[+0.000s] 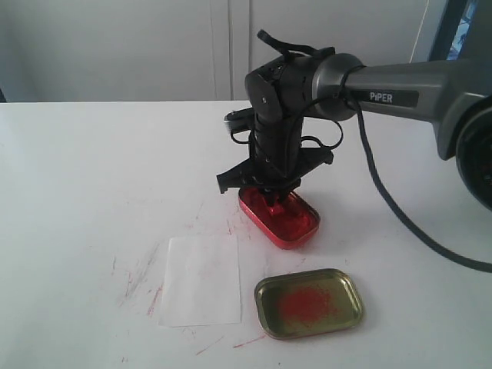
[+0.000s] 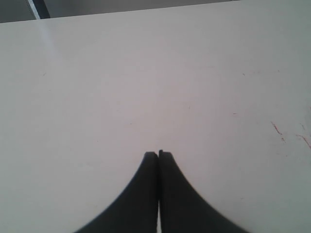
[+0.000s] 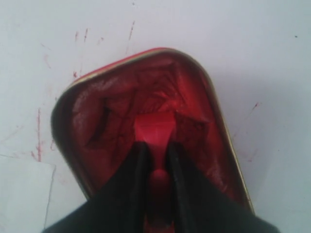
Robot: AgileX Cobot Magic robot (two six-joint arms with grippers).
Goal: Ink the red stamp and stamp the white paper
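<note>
My right gripper (image 3: 156,145) is shut on the red stamp (image 3: 154,128), holding its narrow handle with the flat base pressed down into the red ink paste of the red tin (image 3: 102,111). In the exterior view the right gripper (image 1: 270,194) stands straight down over the red tin (image 1: 288,223), and the stamp is mostly hidden there. The white paper (image 1: 201,278) lies flat on the table in front of the tin, to its left. My left gripper (image 2: 158,154) is shut with nothing in it, over bare white table; it is out of the exterior view.
The gold-coloured lid (image 1: 309,303), smeared red inside, lies open side up to the right of the paper. Red ink streaks (image 1: 146,284) mark the white table (image 1: 92,177) around the paper. The right arm's black cable (image 1: 400,215) trails across the table at right.
</note>
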